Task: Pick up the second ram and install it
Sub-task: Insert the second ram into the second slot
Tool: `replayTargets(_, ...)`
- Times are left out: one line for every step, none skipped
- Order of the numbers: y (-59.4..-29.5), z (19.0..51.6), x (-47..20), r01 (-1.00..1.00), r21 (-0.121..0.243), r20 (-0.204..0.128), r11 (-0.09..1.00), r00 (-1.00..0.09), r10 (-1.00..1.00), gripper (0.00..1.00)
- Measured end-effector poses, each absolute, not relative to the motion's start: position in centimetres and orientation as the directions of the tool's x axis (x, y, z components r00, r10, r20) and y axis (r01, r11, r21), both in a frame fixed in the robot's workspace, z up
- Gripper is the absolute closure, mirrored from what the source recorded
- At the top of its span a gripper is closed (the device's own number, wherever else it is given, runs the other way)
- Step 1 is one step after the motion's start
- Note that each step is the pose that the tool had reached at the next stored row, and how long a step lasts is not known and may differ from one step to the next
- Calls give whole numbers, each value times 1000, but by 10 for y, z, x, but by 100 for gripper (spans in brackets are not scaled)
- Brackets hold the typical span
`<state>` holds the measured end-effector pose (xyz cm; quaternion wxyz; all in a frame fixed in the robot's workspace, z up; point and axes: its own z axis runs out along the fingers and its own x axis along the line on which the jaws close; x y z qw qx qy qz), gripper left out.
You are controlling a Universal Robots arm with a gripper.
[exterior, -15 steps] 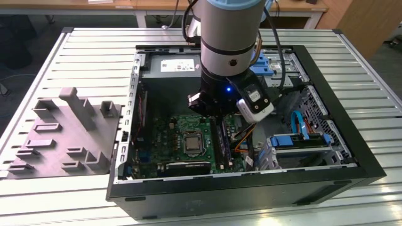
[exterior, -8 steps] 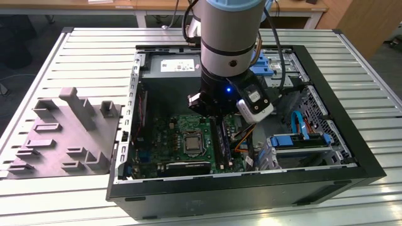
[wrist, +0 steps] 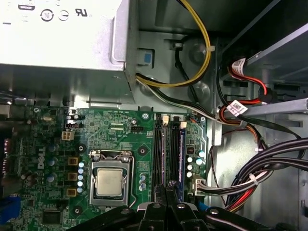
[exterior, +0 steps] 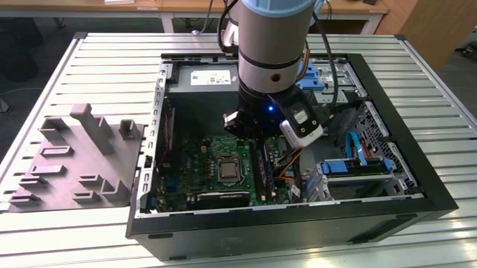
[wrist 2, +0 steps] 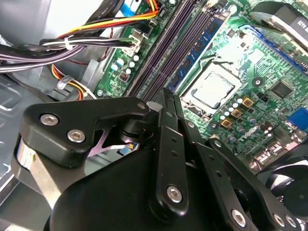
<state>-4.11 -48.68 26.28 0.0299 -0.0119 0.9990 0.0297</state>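
Second ram is not showing clearly; I cannot tell whether it is sitting between the fingers. Hand (wrist: 167,186), fingers drawn narrowly together, is hovering just above the black memory slots (wrist: 159,154), beside the processor socket (wrist: 108,184), inside the open computer case (exterior: 283,231).

**Exterior view.** A desk (exterior: 111,61) of pale, ribbed metal slats running across the frame fills the foreground and middle ground. Its surface reflects soft, even light. Along the top edge of the frame stands a second table (exterior: 186,6) with a light wooden top and white legs. A tan wooden panel (exterior: 428,28) stands at the upper right. Dark floor (exterior: 458,84) shows beyond the desk's edges at the right and upper left.
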Motion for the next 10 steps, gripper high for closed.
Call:
replayTargets(-487, 263, -41, -23, 59, -60, 998, -998, -20, 89)
replayTargets(-487, 262, -41, -23, 58, -60, 998, -998, -20, 89)
replayTargets(-487, 262, -41, -23, 59, -60, 998, -998, -19, 89)
replayTargets(-487, 261, -41, -23, 59, -61, 998, -998, -19, 89)
replayTargets(-487, 261, -41, -23, 59, -61, 998, -998, -19, 89)
replayTargets(-486, 260, -40, -23, 59, -60, 998, -998, -19, 89)
replayTargets(-486, 260, -40, -23, 59, -61, 998, -998, -19, 89)
replayTargets(-486, 259, -39, -23, 59, -61, 998, -998, -19, 89)
replayTargets(-486, 258, -39, -23, 59, -60, 998, -998, -19, 89)
replayTargets(-486, 258, -38, -23, 59, -60, 998, -998, -19, 89)
